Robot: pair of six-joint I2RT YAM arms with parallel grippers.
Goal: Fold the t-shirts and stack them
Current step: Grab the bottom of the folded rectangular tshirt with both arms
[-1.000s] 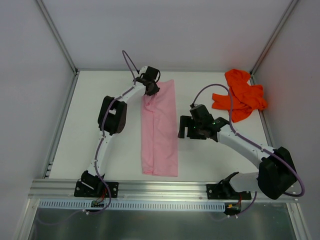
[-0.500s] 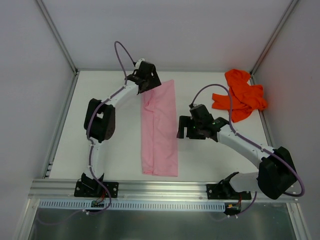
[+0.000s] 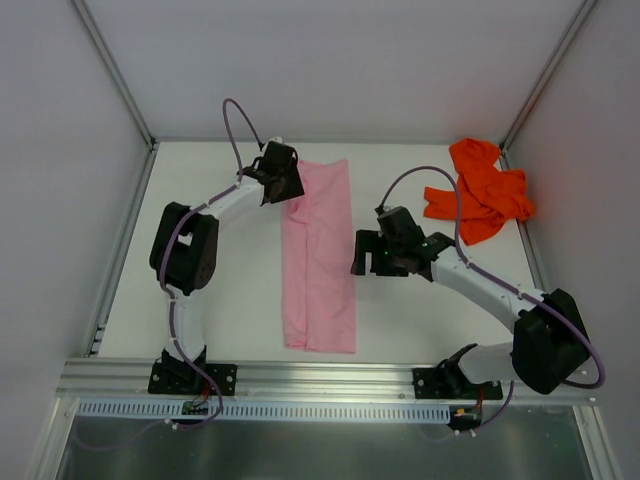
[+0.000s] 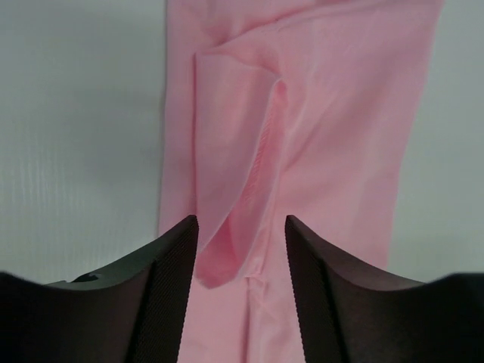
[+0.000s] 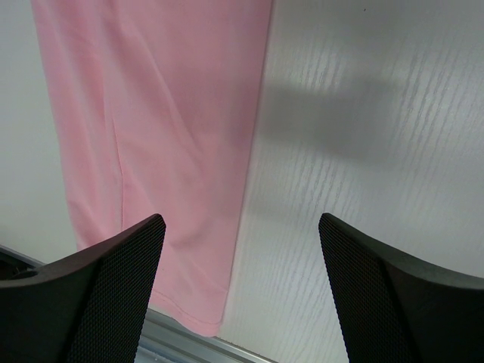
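Observation:
The light pink t-shirt (image 3: 320, 260) lies folded into a long narrow strip down the middle of the table. My left gripper (image 3: 283, 185) hovers at the strip's far left corner. In the left wrist view its jaws (image 4: 240, 227) stand apart above the pink t-shirt (image 4: 325, 113), where a small fold of cloth lies loose; nothing is pinched. My right gripper (image 3: 362, 255) hangs wide open just right of the strip, over bare table. The right wrist view shows the pink t-shirt's (image 5: 151, 113) right edge and near hem. The orange-red t-shirt (image 3: 480, 190) sits crumpled at the far right.
A white table (image 3: 220, 300) is enclosed by pale walls with metal corner posts. An aluminium rail (image 3: 320, 375) runs along the near edge, just below the pink strip's hem. The right arm's purple cable loops over the orange-red cloth's near side.
My left gripper opened, let go of the pink shirt's far left corner and drew back to the left, its elbow swinging left. The right arm barely moved.

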